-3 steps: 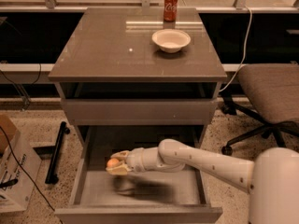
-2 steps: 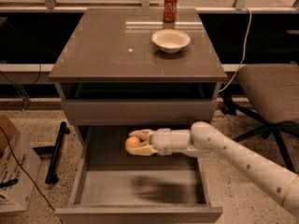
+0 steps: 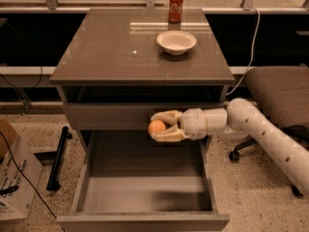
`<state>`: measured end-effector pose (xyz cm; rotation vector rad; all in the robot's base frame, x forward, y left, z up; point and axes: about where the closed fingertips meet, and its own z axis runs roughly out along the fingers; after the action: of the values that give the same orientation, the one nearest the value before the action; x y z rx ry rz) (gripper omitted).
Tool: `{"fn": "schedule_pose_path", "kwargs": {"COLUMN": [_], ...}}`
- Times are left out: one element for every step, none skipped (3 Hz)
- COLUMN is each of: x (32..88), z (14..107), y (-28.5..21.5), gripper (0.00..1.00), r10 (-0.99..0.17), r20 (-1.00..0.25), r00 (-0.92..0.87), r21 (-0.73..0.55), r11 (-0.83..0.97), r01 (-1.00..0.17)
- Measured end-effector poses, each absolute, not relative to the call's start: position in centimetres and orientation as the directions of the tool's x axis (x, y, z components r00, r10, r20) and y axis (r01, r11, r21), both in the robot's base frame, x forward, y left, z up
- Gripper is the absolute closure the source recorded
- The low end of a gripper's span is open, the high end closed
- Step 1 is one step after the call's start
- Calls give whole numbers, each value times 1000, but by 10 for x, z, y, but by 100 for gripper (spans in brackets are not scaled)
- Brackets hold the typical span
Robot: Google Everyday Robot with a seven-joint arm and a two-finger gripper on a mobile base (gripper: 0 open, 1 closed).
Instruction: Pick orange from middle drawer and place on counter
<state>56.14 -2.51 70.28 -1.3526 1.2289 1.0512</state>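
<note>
My gripper [image 3: 153,127] is shut on the orange [image 3: 156,127], a small round orange fruit held between the two cream fingers [image 3: 166,116]. It hangs above the back of the open middle drawer [image 3: 145,187], in front of the shallower closed drawer front [image 3: 111,116]. The arm reaches in from the right. The drawer floor below is bare with a faint shadow. The counter [image 3: 111,47] lies above and behind the gripper.
A white bowl [image 3: 176,41] and a red soda can [image 3: 175,7] stand at the back right of the counter. An office chair [image 3: 280,95] is to the right. A cardboard box [image 3: 12,178] and a black bar [image 3: 59,156] lie on the floor at left.
The gripper has risen with the orange from low inside the drawer up and to the right, now level with the upper drawer front.
</note>
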Motion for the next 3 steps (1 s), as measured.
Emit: {"fn": "schedule_pose_path", "kwargs": {"x": [579, 605, 638], "z": [805, 857, 898], "y": [-50, -47, -37], "gripper": [100, 100, 100], "r10": [-216, -294, -357], "r20": [-924, -872, -826], "r00": [316, 392, 436], "r21": [-301, -355, -391], "r11": [-103, -171, -194], "r01": [-948, -919, -900]}}
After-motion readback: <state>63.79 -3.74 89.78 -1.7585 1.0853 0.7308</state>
